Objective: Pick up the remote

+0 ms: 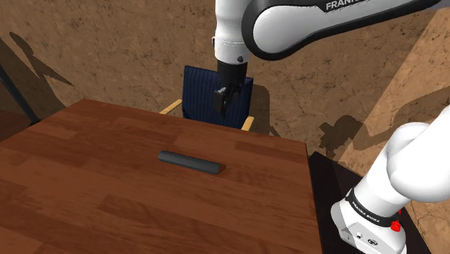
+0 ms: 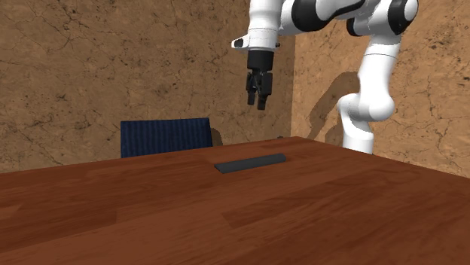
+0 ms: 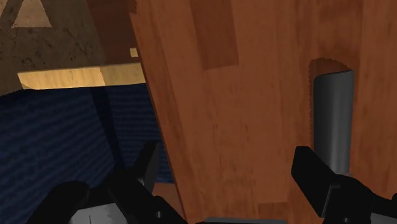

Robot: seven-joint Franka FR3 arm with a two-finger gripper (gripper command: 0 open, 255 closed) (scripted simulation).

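Gripper point(image 1: 225, 97) is released: in the wrist view I see both black fingers point(image 3: 147, 170) standing well apart, nothing clasped. It hangs in the air pointing down, above the far edge of the wooden table point(image 1: 101, 202), clear of the surface. In the wrist view the table edge runs up between the fingers, one finger over the chair side, the other over the wood.

Remote point(image 1: 191, 161) is a dark slim bar lying flat on the table, untouched.
- Shoulder view: 7 o'clock from the gripper, well below it.
- Second exterior view: 6 o'clock from the gripper, near the table's far edge.
- Wrist view: it lines up beyond one fingertip, outside the gap, not centred.

Blue chair point(image 1: 198, 90) stands at the table's far edge, behind the gripper in the shoulder view, 12 o'clock from the remote. In the second exterior view it's at 10 o'clock from the remote. Light wooden frame pieces show on it.

Arm's white base point(image 1: 375, 209) sits on the dark stand point(image 1: 326, 180), 3 o'clock from the remote in the shoulder view. Rough brown walls point(image 2: 113, 60) are behind in the second exterior view.
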